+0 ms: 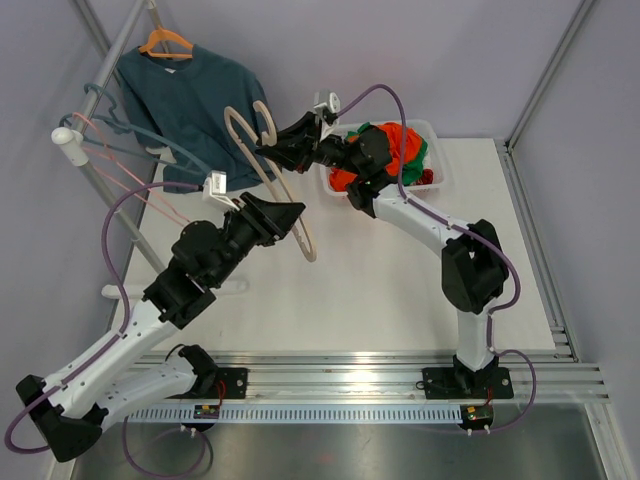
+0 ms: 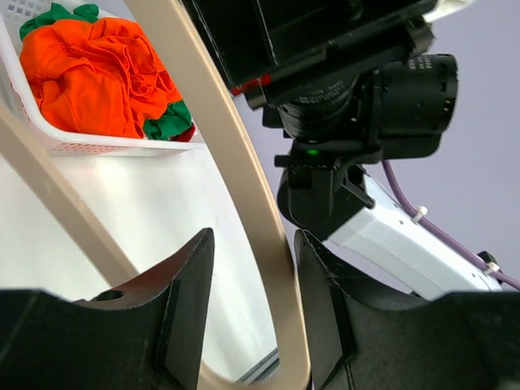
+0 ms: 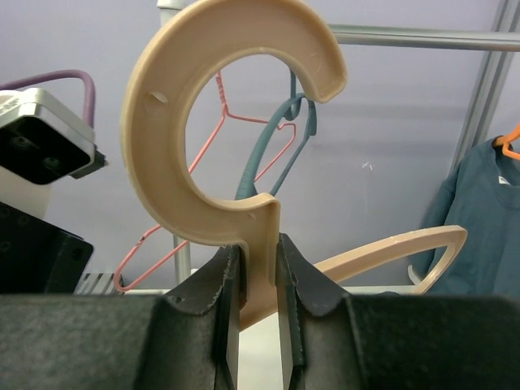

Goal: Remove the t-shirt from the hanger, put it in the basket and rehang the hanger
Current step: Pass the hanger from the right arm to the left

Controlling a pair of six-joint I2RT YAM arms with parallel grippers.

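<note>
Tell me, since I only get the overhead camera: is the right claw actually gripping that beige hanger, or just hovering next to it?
Observer: Gripping. Its wrist camera shows the right claw shut on the beige hanger at the neck, just below the hook.
Operator: And the left claw? From above it just looks like a black lump near the hanger.
Observer: Its wrist camera shows the left claw open, with one jaw on each side of the hanger's arm. There is a clear gap between the arm and one of the jaws.
</note>
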